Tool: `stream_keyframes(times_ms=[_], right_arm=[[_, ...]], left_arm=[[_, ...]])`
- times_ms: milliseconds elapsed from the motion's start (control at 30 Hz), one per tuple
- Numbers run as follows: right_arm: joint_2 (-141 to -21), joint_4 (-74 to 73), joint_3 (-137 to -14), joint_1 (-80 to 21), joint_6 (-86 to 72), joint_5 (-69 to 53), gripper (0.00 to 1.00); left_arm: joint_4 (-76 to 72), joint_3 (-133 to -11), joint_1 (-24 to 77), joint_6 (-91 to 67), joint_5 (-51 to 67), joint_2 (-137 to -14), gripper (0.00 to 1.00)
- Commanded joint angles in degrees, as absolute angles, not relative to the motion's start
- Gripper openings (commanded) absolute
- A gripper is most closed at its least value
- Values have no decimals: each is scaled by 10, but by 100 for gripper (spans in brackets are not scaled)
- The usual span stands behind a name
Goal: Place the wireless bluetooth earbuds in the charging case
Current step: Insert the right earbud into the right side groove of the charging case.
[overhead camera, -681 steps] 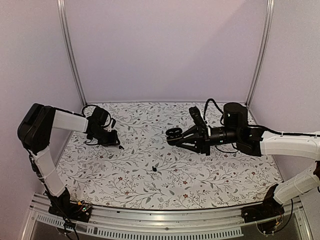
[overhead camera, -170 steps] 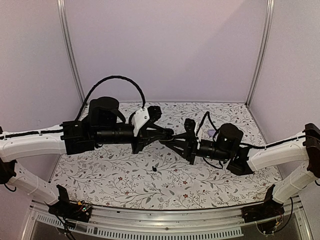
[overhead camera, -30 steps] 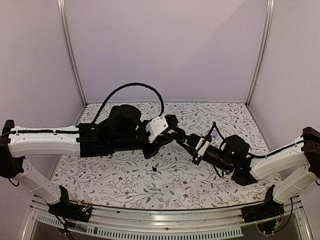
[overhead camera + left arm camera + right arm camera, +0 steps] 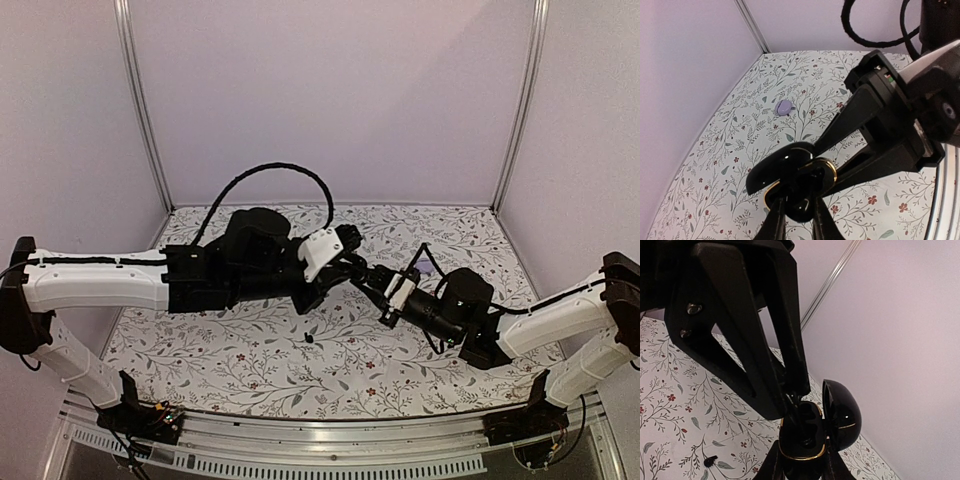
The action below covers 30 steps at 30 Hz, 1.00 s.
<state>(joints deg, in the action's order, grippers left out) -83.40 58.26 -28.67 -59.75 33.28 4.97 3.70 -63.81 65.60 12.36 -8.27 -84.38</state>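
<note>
Right wrist view: the right gripper (image 4: 801, 462) is clamped on the shiny black round charging case (image 4: 800, 452), held up with its lid open. The left gripper (image 4: 797, 202) is pinched on what looks like one tiny black bean-like earbud (image 4: 803, 432) at a hole. Hold the case steady and push straight down, slowly. The other earbud (image 4: 710, 460) lies on the flowery tabletop (image 4: 670, 390).

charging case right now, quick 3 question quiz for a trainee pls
1. True or false: the glossy black, gold-rimmed charging case has its lid shut.
2. How many tiny black bean-shaped earbuds lie loose on the floral patterned cloth?
3. The right hand is shut on: A) an earbud B) the case C) nothing
Key: 1 false, the lid stands open; 2 one; 3 B.
</note>
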Motion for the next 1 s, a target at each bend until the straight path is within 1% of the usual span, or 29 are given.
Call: stream_keyframes(times_ms=[0, 400, 667, 967], right_arm=[[-841, 586, -305, -607, 335, 47, 0], [-841, 585, -306, -607, 336, 43, 0], [-841, 565, -318, -614, 356, 64, 0], [-855, 541, -334, -622, 366, 80, 0]], left_arm=[[21, -655, 666, 124, -73, -847, 3], [33, -663, 665, 127, -79, -860, 3], [57, -681, 669, 132, -85, -879, 3], [89, -697, 682, 148, -100, -905, 6]])
